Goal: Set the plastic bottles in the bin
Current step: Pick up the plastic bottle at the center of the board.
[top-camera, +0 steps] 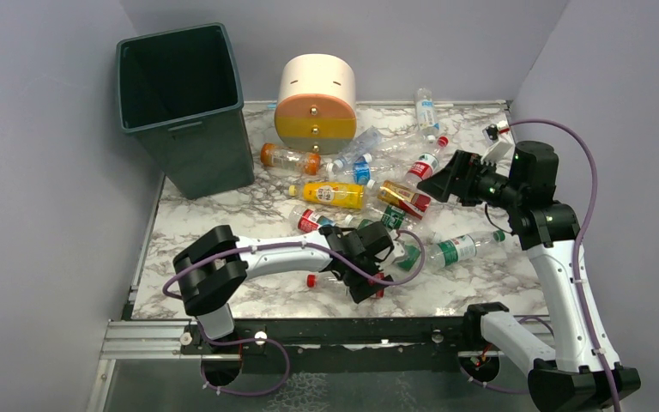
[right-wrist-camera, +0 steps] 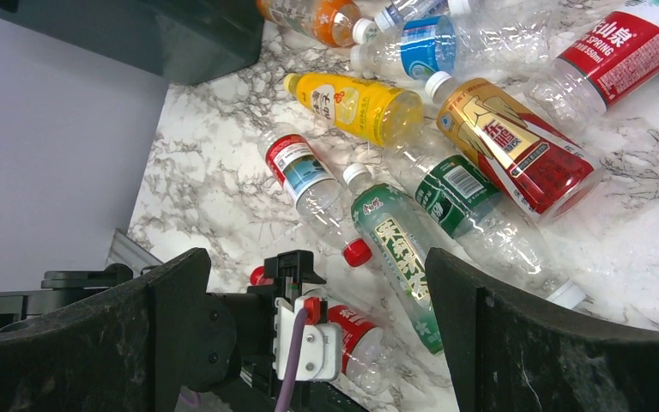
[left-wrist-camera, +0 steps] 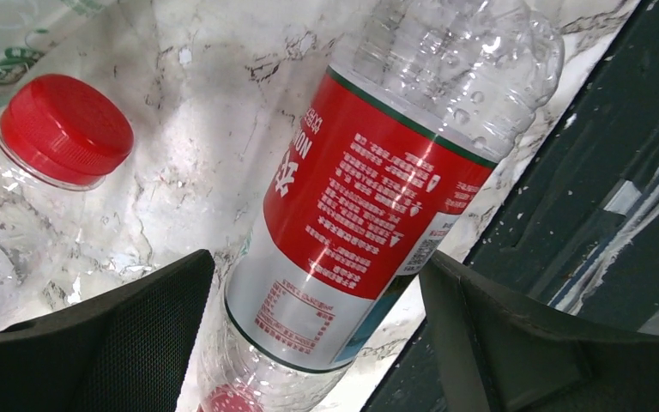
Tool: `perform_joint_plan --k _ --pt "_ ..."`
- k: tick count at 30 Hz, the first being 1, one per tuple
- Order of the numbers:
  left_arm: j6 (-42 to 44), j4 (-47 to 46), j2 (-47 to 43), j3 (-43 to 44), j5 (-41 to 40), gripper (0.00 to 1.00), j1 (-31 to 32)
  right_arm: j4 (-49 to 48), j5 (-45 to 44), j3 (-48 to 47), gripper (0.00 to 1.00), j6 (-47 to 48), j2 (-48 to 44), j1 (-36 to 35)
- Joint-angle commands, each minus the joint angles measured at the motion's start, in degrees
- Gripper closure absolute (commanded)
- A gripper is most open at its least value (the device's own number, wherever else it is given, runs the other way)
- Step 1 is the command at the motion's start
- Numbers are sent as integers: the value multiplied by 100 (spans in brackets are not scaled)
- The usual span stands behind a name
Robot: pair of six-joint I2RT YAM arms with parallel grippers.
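Note:
My left gripper (top-camera: 367, 276) is low at the table's near edge, open, its jaws on either side of a clear bottle with a red label (left-wrist-camera: 369, 215) that lies flat. That bottle also shows in the right wrist view (right-wrist-camera: 356, 330). My right gripper (top-camera: 448, 176) is open and empty, held above the pile at the right. Several more bottles lie mid-table: orange (top-camera: 290, 158), yellow (top-camera: 330, 194), red-and-gold (top-camera: 403, 198), green-labelled (top-camera: 459, 249). The dark green-grey bin (top-camera: 184, 103) stands upright at the back left.
A round cream, orange and yellow drawer unit (top-camera: 316, 99) stands at the back centre. Another red-capped clear bottle (left-wrist-camera: 64, 129) lies just left of my left gripper. The dark table frame (left-wrist-camera: 583, 215) runs close along the held-between bottle. Grey walls enclose the table.

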State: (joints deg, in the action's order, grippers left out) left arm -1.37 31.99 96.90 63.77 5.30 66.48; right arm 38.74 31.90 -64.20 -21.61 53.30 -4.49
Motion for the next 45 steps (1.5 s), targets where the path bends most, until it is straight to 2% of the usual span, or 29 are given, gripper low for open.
perform_joint_plan --k 1,7,13,28,37,45 --pt "-219 -68 187 -129 -473 6 40 -150 146 9 1 -48 -75 19" --pt "-287 -50 265 -131 -784 11 36 -143 160 -47 1 -48 -48 21" --pt "-342 155 170 75 -956 23 35 -166 200 -81 1 -62 -22 18" --pt "-392 431 -554 487 -1338 23 -7 -209 250 -33 1 -107 -70 18" --pt "-305 200 -457 40 -1561 13 -162 -178 276 60 1 -96 -163 19" --pt "-342 155 -456 -86 -1046 13 -240 -126 259 52 1 -85 -208 18"
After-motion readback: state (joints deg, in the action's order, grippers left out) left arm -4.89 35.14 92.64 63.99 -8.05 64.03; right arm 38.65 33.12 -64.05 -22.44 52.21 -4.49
